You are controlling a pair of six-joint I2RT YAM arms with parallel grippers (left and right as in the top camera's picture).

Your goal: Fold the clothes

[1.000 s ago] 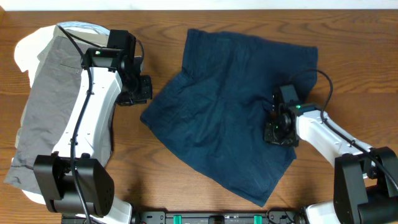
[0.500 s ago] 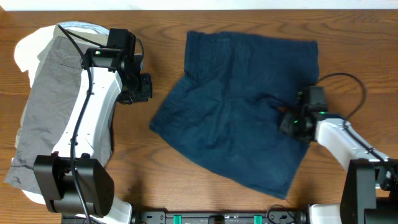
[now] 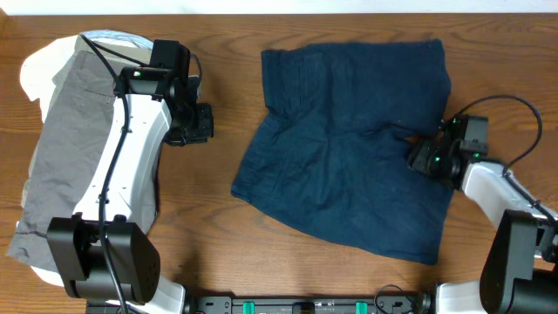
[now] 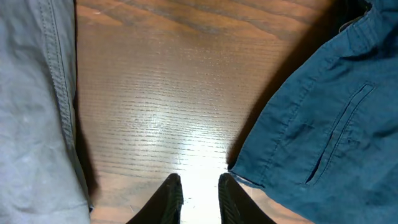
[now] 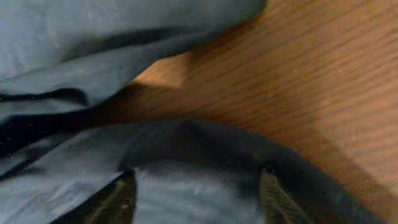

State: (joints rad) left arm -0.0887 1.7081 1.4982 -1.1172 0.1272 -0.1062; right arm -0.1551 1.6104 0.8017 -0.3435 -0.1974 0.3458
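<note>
Since a second ago the right gripper (image 3: 429,160) has slid out toward the right edge and dragged the navy shorts (image 3: 340,157) along with it. The whole garment has shifted right and turned a bit. Its lower-left corner used to sit close to the left gripper (image 3: 199,124), and now there's a fair strip of bare wooden surface (image 3: 218,235) between them. The left arm hasn't budged.

Right now the navy shorts lie spread mostly flat in the middle-right of the surface, with a straight edge along the top and a few wrinkles near the right side. The right wrist view shows the jaws opening over a bunched fold of the dark fabric (image 5: 193,186), with wood grain behind it.

From the left wrist view, the left gripper (image 4: 199,180) hangs over bare wood, jaws almost pressed together with just a sliver of gap and nothing in them. A corner of the navy shorts (image 4: 323,124) sits just to one side, and the grey shorts (image 4: 31,93) are on the other.

From overhead, the grey shorts (image 3: 70,131) are piled at the far left on top of a white garment (image 3: 35,74), partly under the left arm.
</note>
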